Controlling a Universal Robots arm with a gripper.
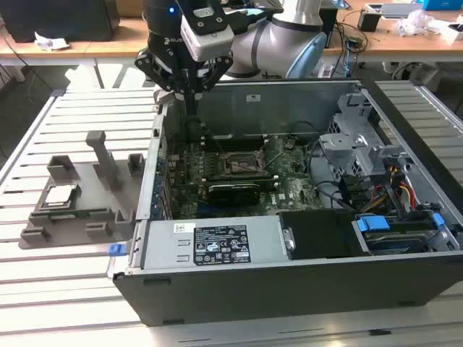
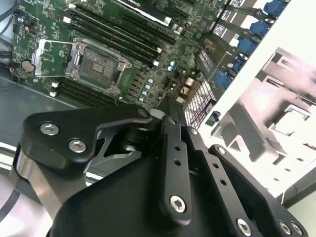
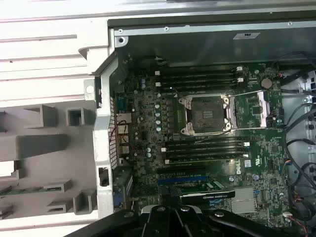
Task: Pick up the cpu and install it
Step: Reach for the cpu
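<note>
The cpu (image 1: 60,195), a small square chip with a dull silver top, lies in a grey holder (image 1: 79,206) on the slatted table, at the exterior view's left, outside the computer case. My gripper (image 1: 192,103) hangs above the case's rear corner on that side, well away from the cpu, fingers shut with nothing between them. Both wrist views show its black linkage (image 2: 168,163) (image 3: 168,215) over the motherboard. The motherboard's cpu socket (image 1: 239,163) (image 2: 96,64) (image 3: 207,114) stands empty with its metal load plate (image 3: 252,108) swung open.
The open case (image 1: 217,249) has metal walls all round. Inside are memory slots (image 3: 197,76), an expansion card (image 1: 235,191), a drive cage (image 1: 347,137) and cable bundles (image 1: 394,191). The grey holder has upright posts (image 1: 98,148). A desk (image 1: 391,36) runs behind.
</note>
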